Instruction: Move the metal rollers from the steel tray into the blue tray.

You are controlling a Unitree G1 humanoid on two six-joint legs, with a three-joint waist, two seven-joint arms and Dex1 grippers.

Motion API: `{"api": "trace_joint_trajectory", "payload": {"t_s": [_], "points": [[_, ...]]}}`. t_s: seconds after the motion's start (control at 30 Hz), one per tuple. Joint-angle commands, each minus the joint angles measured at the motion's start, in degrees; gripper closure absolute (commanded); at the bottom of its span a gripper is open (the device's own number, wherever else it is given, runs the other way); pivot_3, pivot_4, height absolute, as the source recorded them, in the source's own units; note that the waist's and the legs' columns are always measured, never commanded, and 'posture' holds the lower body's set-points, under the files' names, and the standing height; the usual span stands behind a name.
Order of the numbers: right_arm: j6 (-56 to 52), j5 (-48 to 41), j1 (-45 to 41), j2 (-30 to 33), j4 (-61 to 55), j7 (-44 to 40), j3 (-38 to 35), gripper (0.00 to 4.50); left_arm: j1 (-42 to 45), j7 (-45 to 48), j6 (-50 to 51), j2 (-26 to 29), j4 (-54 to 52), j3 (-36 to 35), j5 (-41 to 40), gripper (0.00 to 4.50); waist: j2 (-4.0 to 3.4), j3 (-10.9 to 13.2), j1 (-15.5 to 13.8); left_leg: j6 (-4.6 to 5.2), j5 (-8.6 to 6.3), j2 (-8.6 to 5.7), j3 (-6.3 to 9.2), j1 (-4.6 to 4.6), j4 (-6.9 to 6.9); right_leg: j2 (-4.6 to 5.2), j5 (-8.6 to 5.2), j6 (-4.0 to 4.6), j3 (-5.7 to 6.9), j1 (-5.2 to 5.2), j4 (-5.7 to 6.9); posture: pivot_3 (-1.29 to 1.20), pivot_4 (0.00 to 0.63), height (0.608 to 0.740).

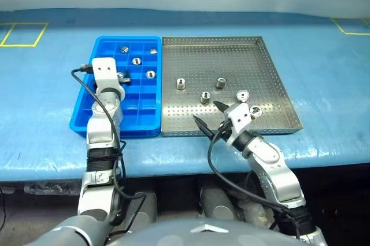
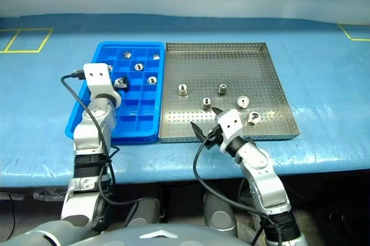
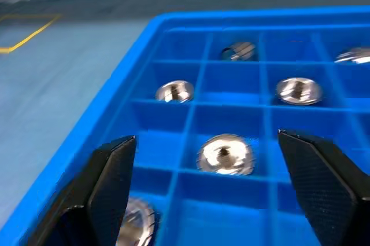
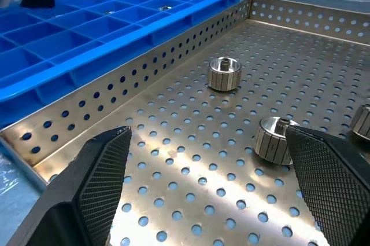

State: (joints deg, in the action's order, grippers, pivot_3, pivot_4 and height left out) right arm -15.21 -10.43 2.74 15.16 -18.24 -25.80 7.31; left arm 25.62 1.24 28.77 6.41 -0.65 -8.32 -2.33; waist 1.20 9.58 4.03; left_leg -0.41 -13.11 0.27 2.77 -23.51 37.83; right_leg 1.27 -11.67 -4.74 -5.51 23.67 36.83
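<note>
Right gripper (image 1: 209, 113) wide open, empty, low over steel tray (image 4: 173, 72); flanged roller (image 4: 273, 137) just ahead, near right finger. Slide forward, centre it, then pinch.

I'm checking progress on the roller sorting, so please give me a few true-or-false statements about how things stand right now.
1. Five metal rollers lie in the steel tray. True.
2. The blue tray holds no rollers. False: several rollers already sit in its compartments.
3. The left gripper is open over the blue tray, with nothing between its fingers. True.
4. The right gripper is shut on a roller. False: its jaws stand open over the near part of the steel tray, holding nothing.
5. The blue tray sits to the robot's right of the steel tray. False: it lies on the robot's left, right beside the steel tray.
</note>
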Motion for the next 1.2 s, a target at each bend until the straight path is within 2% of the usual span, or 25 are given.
{"api": "trace_joint_trajectory", "payload": {"t_s": [0.03,0.27,0.47,0.63,0.77,0.87,1.2], "points": [[0.3,-0.5,-0.1,0.2,-2.1,0.4,-1.0,0.0,2.9,6.8,-2.4,0.3,-2.6,4.5,-2.6,0.16,0.0,0.0,-0.1,0.0,0.0,0.0,0.0,0.01,0.0,0.0,0.0,0.0,0.0,-0.01,0.0,-0.11,0.15,0.74],[1.0,0.2,1.6,-0.8,-3.3,2.6,-1.0,0.0,10.8,3.0,-3.1,-2.9,9.4,8.4,1.1,0.16,-0.02,0.0,1.1,0.01,0.0,0.0,-0.04,0.03,0.06,-0.03,-0.13,-0.23,-0.06,-0.03,0.01,-0.18,0.15,0.74],[1.3,0.6,4.1,-2.2,-4.6,4.7,-0.8,0.0,14.3,1.4,-2.5,-5.7,17.3,10.5,2.5,0.16,-0.03,0.0,3.3,0.03,-0.01,0.01,-0.02,-0.01,0.0,-0.05,-0.14,-0.25,-0.06,0.02,0.0,-0.24,0.15,0.74],[1.1,1.0,7.5,-2.4,-5.4,5.4,-0.3,0.0,13.7,-0.8,0.7,-7.3,17.2,11.5,3.7,0.16,-0.03,0.0,4.9,0.03,-0.02,0.0,-0.02,-0.05,0.0,-0.05,-0.14,-0.26,-0.07,0.06,0.0,-0.25,0.15,0.74],[1.1,1.4,6.5,-2.3,-5.6,5.8,-0.8,0.0,13.4,-3.9,2.7,-9.3,17.9,10.1,3.6,0.16,-0.03,0.0,6.6,0.03,-0.01,0.01,-0.04,-0.04,0.02,-0.05,-0.14,-0.29,-0.1,0.06,0.02,-0.27,0.15,0.74],[1.1,0.7,6.4,-2.5,-6.1,6.0,-1.5,0.0,13.6,-8.8,5.1,-10.8,18.3,8.8,4.8,0.16,-0.03,0.0,7.2,0.03,-0.01,0.01,-0.03,-0.03,0.06,-0.05,-0.13,-0.32,-0.1,0.04,0.02,-0.26,0.15,0.74],[1.8,0.9,6.7,-2.0,-5.7,5.7,-1.2,0.0,13.9,-13.8,8.3,-13.6,21.9,5.1,3.1,0.16,-0.03,0.0,8.6,0.03,-0.01,0.0,-0.02,-0.04,-0.03,-0.06,-0.14,-0.31,-0.1,0.07,0.0,-0.26,0.15,0.74]]}}
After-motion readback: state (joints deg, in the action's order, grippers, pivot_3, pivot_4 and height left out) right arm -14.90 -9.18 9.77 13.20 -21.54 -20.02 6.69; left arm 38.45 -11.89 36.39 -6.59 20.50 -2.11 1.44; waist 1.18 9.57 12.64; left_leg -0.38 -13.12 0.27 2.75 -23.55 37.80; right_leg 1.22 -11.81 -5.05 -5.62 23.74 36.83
